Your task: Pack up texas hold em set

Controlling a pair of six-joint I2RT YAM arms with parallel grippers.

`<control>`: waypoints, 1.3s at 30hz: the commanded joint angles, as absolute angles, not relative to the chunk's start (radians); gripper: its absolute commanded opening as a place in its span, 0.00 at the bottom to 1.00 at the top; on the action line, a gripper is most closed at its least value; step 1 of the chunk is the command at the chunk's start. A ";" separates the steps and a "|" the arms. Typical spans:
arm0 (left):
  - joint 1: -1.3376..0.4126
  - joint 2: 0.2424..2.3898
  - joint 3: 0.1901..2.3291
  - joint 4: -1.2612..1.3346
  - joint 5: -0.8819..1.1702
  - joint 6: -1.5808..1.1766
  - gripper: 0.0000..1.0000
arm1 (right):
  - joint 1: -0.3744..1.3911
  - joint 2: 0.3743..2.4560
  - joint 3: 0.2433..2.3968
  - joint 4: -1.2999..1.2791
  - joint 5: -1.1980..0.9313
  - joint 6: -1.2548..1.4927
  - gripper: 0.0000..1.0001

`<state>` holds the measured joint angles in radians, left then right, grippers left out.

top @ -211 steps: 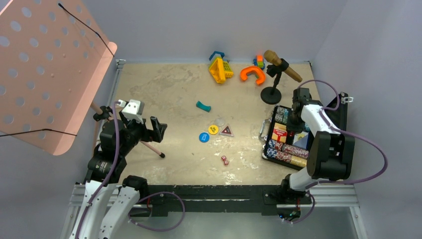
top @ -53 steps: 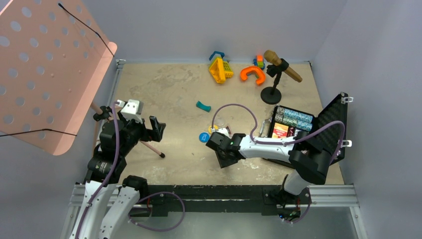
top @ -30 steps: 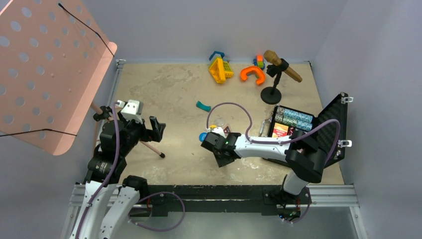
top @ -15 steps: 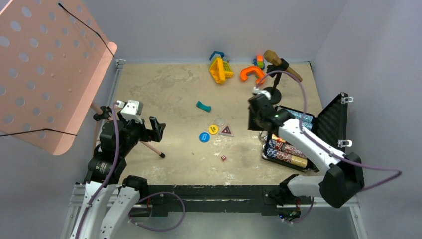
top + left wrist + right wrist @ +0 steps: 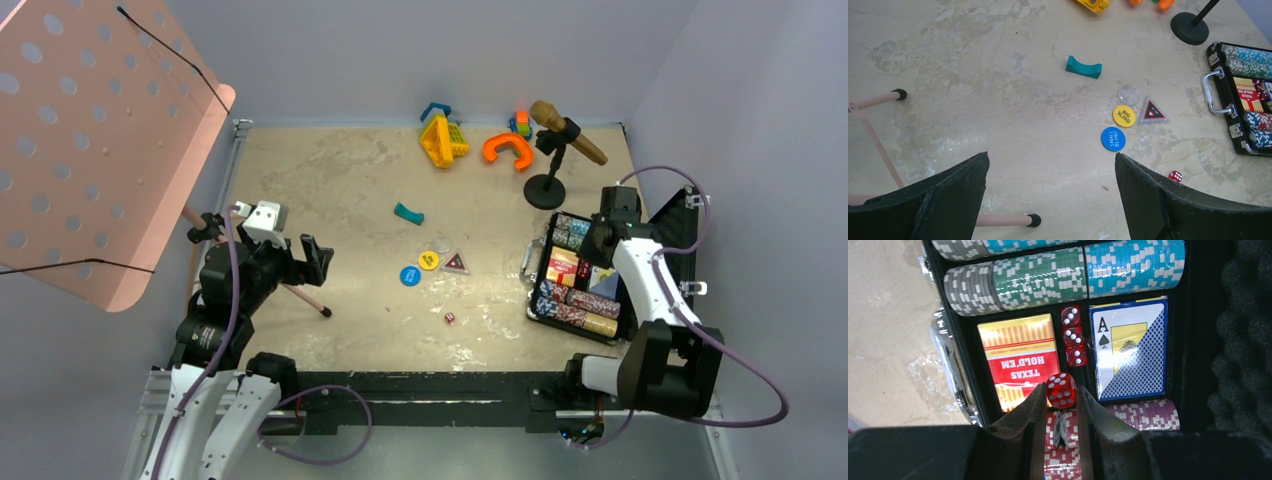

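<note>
The open black case (image 5: 537,283) lies at the right with chip rows (image 5: 1063,275), a red card deck (image 5: 1020,355), a blue card deck (image 5: 1130,347) and three red dice (image 5: 1073,335) in a slot. My right gripper (image 5: 1061,390) hangs over the case, shut on a red die (image 5: 1061,390); it also shows in the top view (image 5: 590,245). One red die (image 5: 450,318) lies on the table, also in the left wrist view (image 5: 1175,176). Blue token (image 5: 1113,138), yellow token (image 5: 1124,115) and triangular token (image 5: 1153,110) lie mid-table. My left gripper (image 5: 1050,200) is open and empty at the left.
A teal curved piece (image 5: 408,213) lies beyond the tokens. Orange, yellow and blue toys (image 5: 445,135) sit at the back. A microphone on a black stand (image 5: 545,190) stands just behind the case. A pink stand's legs (image 5: 878,145) lie by my left gripper.
My right arm reached left to the dice near the tokens, took one, and swung back over the case. One die is left on the table. The left arm has not moved.
</note>
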<state>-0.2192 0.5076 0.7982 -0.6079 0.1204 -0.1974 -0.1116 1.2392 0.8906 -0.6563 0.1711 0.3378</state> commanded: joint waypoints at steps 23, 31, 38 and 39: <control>-0.224 0.523 0.794 -0.564 0.130 -0.187 0.99 | -0.169 1.440 0.930 -0.667 0.175 0.378 0.00; -0.224 0.526 0.794 -0.565 0.130 -0.187 0.99 | -0.171 1.446 0.920 -0.675 0.171 0.393 0.00; -0.224 0.525 0.794 -0.563 0.133 -0.188 0.99 | -0.170 1.378 0.898 -0.675 0.167 0.394 0.00; -0.224 0.525 0.793 -0.563 0.133 -0.188 0.99 | -0.171 1.373 0.897 -0.676 0.168 0.397 0.00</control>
<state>-0.2192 0.5232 0.7982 -0.6071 0.1230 -0.1974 -0.1646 1.4170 0.8970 -0.6724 0.1467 0.3794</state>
